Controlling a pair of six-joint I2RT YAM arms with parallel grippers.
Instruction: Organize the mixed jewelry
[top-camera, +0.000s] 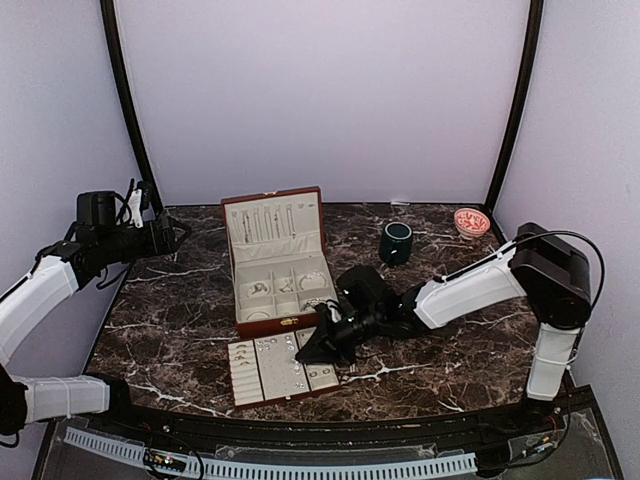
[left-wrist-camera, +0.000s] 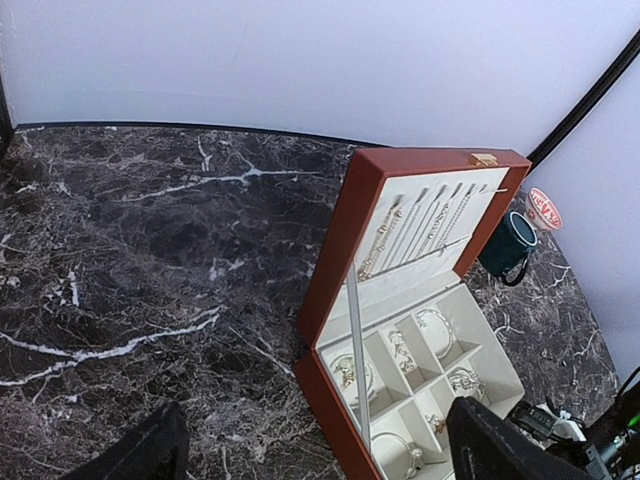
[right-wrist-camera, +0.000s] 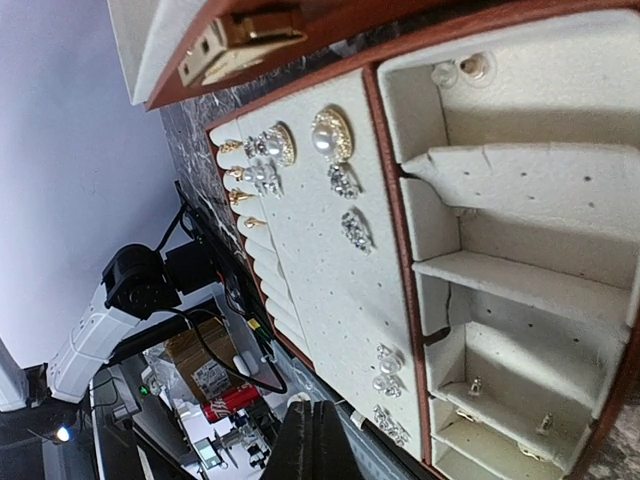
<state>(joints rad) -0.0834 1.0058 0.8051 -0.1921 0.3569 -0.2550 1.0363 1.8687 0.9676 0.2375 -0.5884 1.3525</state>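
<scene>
The reddish-brown box (top-camera: 270, 322) stands open at mid-table, thin chains (left-wrist-camera: 420, 225) hanging in its lid and silvery pieces (left-wrist-camera: 400, 352) lying in its cream compartments. Its lift-out tray (top-camera: 285, 397) lies in front, with pearl and sparkly earrings (right-wrist-camera: 332, 133) pinned on its cream pad (right-wrist-camera: 310, 250) and tiny pieces (right-wrist-camera: 475, 385) in its side compartments. My right gripper (top-camera: 308, 352) hovers low over the tray's right half. It (right-wrist-camera: 318, 425) is shut, and I see nothing between its fingers. Held high to the left of the box, my left gripper (top-camera: 178, 237) is open and empty, its fingers (left-wrist-camera: 140, 455) wide apart.
A dark green mug (top-camera: 396, 242) stands right of the box, and a small pink patterned bowl (top-camera: 471, 221) sits at the back right corner. Dark marble table (top-camera: 470, 350) extends all round. Black frame posts rise at both back corners.
</scene>
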